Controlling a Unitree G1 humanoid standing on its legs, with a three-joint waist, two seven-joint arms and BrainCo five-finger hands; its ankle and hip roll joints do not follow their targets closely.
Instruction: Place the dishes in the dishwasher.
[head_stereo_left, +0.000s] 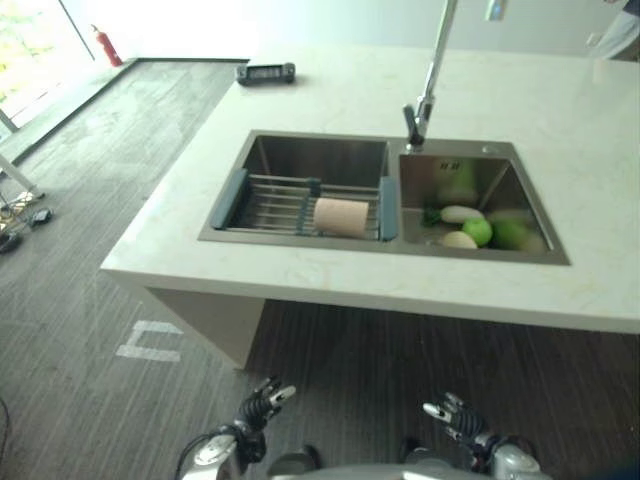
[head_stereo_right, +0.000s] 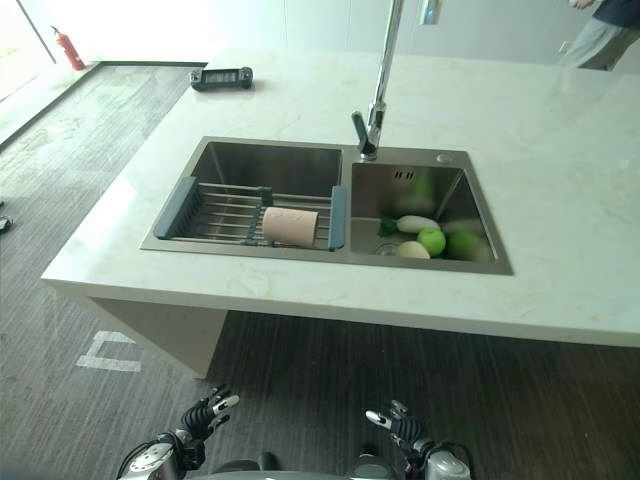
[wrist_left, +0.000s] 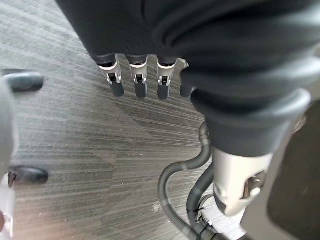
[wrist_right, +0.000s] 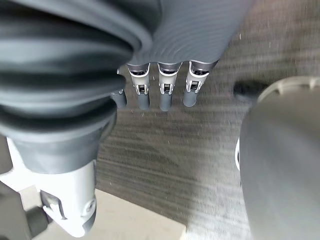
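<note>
While the left robot hand and right robot hand hang low at 6 o'clock, fingers relaxed and empty, any reach for the tan cup lying in the sink rack at 12 o'clock risks striking the desk edge.

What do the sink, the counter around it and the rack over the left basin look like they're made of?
Sink: brushed stainless steel, judging by its dull grey sheen. Counter: pale, faintly veined stone or a stone-look composite. Rack: thin metal rods with grey end pieces, probably plastic or rubber.

Faucet over sink divider; drying rack spanning left basin.
</note>
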